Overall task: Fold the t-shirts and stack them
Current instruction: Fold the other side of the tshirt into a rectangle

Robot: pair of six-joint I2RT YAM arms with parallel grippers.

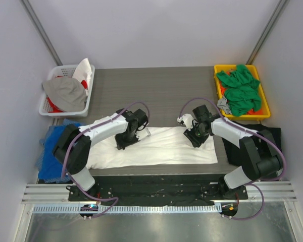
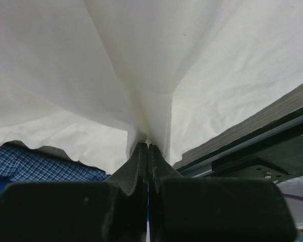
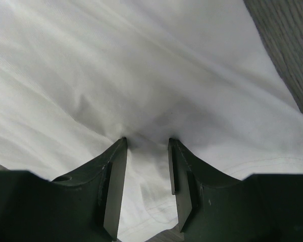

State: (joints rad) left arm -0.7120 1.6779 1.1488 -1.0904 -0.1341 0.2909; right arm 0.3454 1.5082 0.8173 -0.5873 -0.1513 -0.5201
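White t-shirt — long axis left-right; left end effector pinching.

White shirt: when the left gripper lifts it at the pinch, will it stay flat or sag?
Probably sag: the white shirt gathers into folds at the shut left gripper. It looks thin, so likely light to lift. Pushed, it would probably wrinkle rather than slide.

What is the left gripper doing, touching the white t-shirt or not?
Touching. The left wrist view shows the left gripper shut on a pinched-up ridge of the white t-shirt, with the cloth gathered right at its fingertips.
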